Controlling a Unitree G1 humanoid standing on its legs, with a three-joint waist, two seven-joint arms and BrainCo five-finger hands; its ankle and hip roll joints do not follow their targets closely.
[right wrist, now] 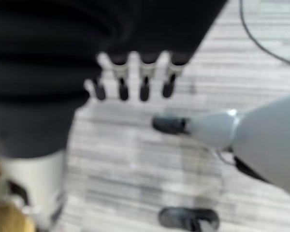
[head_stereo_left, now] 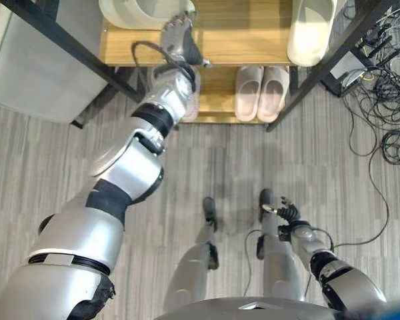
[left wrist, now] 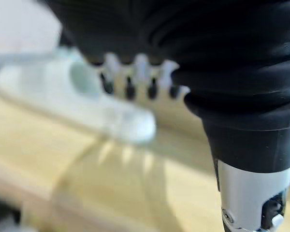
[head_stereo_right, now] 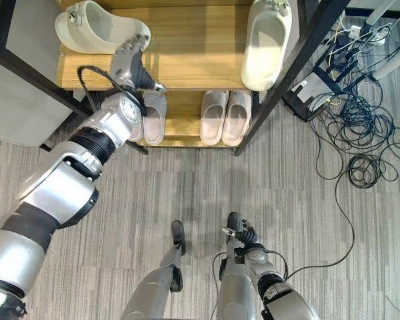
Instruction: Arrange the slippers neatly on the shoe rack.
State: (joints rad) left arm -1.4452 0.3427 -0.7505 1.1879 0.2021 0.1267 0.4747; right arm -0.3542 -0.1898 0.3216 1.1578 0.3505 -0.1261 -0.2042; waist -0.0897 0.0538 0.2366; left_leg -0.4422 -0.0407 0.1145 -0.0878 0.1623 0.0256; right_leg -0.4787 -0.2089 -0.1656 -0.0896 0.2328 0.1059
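Left hand [head_stereo_right: 130, 61]: fingers straight, holding nothing, hovering above the top shelf [head_stereo_right: 187, 40] of the shoe rack [head_stereo_right: 313, 47], just beside a white clog [head_stereo_right: 97, 28], likely to straighten it. Right hand [head_stereo_right: 241, 232]: down by the leg, fingers relaxed, idle. Count: two white clogs, second [head_stereo_right: 267, 40] well apart; lower shelf, one pink slipper pair [head_stereo_right: 224, 116] and one grey slipper [head_stereo_right: 153, 117], partly hidden.
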